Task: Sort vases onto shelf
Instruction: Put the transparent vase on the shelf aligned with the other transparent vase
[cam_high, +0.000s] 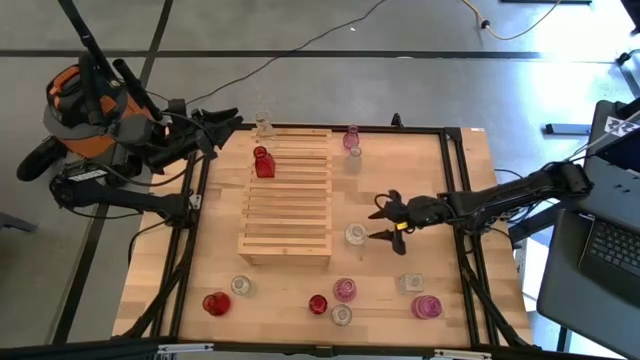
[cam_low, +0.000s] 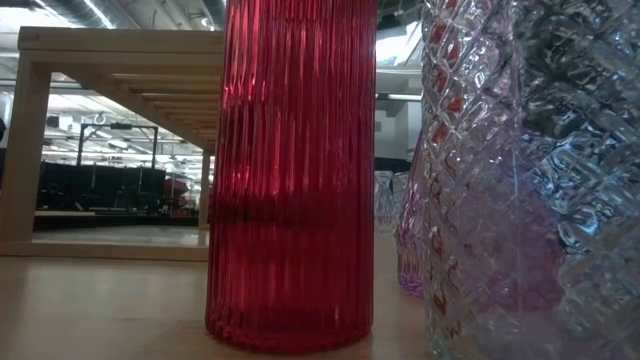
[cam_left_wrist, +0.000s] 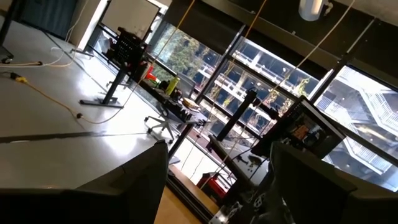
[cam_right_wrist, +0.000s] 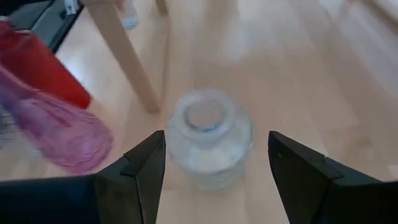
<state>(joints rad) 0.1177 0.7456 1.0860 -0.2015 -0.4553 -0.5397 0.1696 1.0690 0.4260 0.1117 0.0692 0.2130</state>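
Surface (cam_high: 420, 180) of pale wood filling the middle of the high view, framed by dark rails. Shelf (cam_high: 288, 195) of pale slats at centre-left of that frame, long side running top to bottom, with a red vase (cam_high: 264, 162) standing on its upper left corner. Left arm parked at upper left of the high view, off the surface edge, left gripper (cam_high: 222, 124) close to a clear vase (cam_high: 263, 125) just above the shelf's top edge; fingers spread apart in the left wrist view with only the room between them, nothing held. Right arm reaching in from the right edge of the high view, right gripper (cam_high: 383, 223) part open at centre-right, one finger above and one below, just right of a clear round vase (cam_high: 355, 234) beside the shelf's lower right corner. In the right wrist view, same clear round vase (cam_right_wrist: 208, 138) standing upright between the two dark fingers (cam_right_wrist: 146, 168), apart from both, not grasped. Pink vase (cam_high: 351, 139) at upper centre of the high view, right of the shelf's top. Row along the bottom of the high view: red round vase (cam_high: 216, 303), small clear vase (cam_high: 241, 286), small red vase (cam_high: 318, 304), pink ribbed vase (cam_high: 345, 290), clear vase (cam_high: 341, 316) just below it, clear square vase (cam_high: 410, 284), pink round vase (cam_high: 427, 306). Low view filled by a ribbed red vase (cam_low: 290, 170) and cut-glass vase (cam_low: 535, 180) up close, shelf (cam_low: 110, 70) behind at upper left.
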